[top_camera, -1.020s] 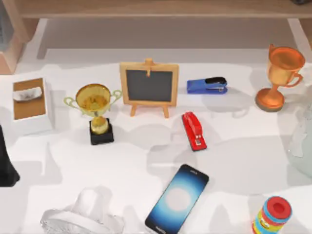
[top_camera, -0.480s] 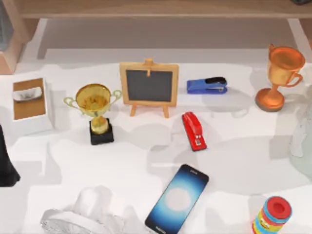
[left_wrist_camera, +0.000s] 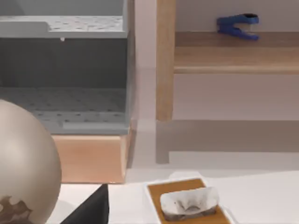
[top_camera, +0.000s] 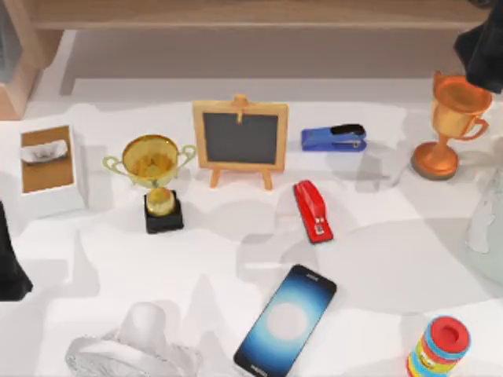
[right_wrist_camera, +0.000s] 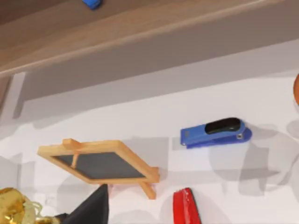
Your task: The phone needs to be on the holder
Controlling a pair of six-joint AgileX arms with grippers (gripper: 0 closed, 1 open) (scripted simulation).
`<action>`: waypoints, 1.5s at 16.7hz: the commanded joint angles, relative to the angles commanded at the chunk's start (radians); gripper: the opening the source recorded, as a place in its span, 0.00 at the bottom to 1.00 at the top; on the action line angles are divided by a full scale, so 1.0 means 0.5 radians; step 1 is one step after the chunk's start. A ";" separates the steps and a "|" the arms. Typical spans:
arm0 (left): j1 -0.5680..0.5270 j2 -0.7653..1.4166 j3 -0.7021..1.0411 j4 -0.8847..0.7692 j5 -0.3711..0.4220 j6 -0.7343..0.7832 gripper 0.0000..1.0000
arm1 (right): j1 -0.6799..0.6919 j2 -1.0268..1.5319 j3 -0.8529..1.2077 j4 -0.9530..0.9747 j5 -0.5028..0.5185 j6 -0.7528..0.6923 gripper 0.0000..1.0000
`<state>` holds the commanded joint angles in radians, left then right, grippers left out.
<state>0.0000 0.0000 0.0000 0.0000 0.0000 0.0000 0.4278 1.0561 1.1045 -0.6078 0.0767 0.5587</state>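
The phone (top_camera: 287, 322) lies flat near the table's front edge, a little right of centre, with its blue screen facing up. The holder (top_camera: 134, 349), a pale white stand, sits at the front left, apart from the phone. My right arm (top_camera: 481, 39) shows as a dark shape in the far right corner, above the bronze trophy (top_camera: 452, 126) and far from the phone. My left arm (top_camera: 9, 259) is a dark shape at the left edge. Neither arm touches the phone or the holder.
Between the arms stand a tissue box (top_camera: 47, 169), a gold trophy (top_camera: 155, 181), a small chalkboard easel (top_camera: 240, 141), a blue stapler (top_camera: 334, 137) and a red stapler (top_camera: 313, 210). A striped can (top_camera: 438, 345) and a glassy object (top_camera: 487, 220) sit at the right. A wooden shelf (top_camera: 251, 14) runs along the back.
My right arm has come into the top view at the far right corner, and the shadows on the table have shifted. The phone and the holder have not moved.
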 joint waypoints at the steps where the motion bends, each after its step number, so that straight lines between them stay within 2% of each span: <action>1: 0.000 0.000 0.000 0.000 0.000 0.000 1.00 | 0.078 0.167 0.112 -0.087 0.006 0.127 1.00; 7: 0.000 0.000 0.000 0.000 0.000 0.000 1.00 | 0.525 1.046 0.581 -0.518 -0.009 0.925 1.00; 14: 0.000 0.000 0.000 0.000 0.000 0.000 1.00 | 0.878 1.736 0.740 -0.829 -0.118 1.680 1.00; 17: 0.000 0.000 0.000 0.000 0.000 0.000 1.00 | 0.931 1.855 0.734 -0.885 -0.150 1.820 1.00; 25: 0.000 0.000 0.000 0.000 0.000 0.000 1.00 | 0.928 1.899 0.678 -0.806 -0.152 1.825 1.00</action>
<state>0.0000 0.0000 0.0000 0.0000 0.0000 0.0000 0.8919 2.0055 1.4437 -1.0107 0.0008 1.4710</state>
